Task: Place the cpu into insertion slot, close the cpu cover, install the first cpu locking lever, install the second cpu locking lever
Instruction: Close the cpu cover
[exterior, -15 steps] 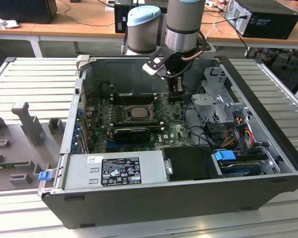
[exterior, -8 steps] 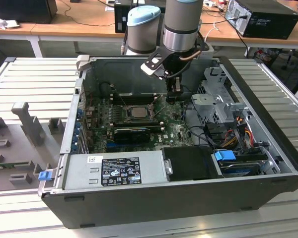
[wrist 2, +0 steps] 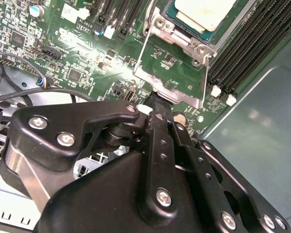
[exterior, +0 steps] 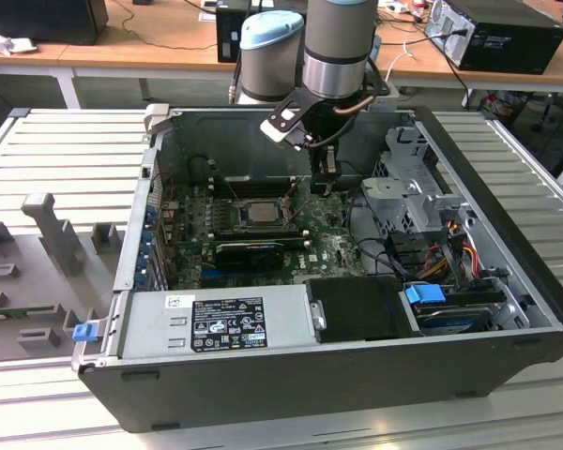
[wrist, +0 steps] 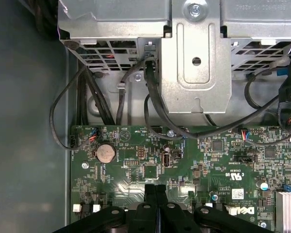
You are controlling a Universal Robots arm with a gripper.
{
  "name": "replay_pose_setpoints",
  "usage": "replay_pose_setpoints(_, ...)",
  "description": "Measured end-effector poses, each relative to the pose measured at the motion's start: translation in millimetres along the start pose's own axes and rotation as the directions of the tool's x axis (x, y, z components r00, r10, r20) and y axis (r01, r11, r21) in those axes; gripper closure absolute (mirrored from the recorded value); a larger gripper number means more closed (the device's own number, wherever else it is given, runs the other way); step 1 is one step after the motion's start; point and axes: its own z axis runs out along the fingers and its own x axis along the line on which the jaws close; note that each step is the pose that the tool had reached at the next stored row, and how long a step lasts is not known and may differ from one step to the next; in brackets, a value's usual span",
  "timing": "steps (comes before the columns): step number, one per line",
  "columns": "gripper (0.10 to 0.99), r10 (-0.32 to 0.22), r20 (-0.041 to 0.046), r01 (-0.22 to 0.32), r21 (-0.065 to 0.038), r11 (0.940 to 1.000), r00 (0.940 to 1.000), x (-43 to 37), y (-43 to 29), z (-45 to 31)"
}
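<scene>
The open case (exterior: 507,225) leaves free room straight down onto the motherboard (exterior: 333,246), hemmed by the drive cage (exterior: 418,187) on the exterior view's right, loose black cables (wrist: 101,103) below that cage, the power supply (exterior: 159,323) in front, and the graphics card (exterior: 249,253) just beside the cpu (exterior: 260,212).

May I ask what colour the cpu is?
The cpu is pale silvery-beige, best in second wrist view.

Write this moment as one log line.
cpu: in insertion slot | cpu cover: open | gripper: shut, tip at cover's free edge

cpu (wrist 2: 203,12) partly beyond the upper edge
</scene>
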Motion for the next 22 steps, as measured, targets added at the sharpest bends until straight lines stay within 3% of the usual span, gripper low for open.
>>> replay_pose_setpoints(22,0.98,0.0,0.0,0.0,0.0,1.0,1.0,-0.1,-9.4,-0.4)
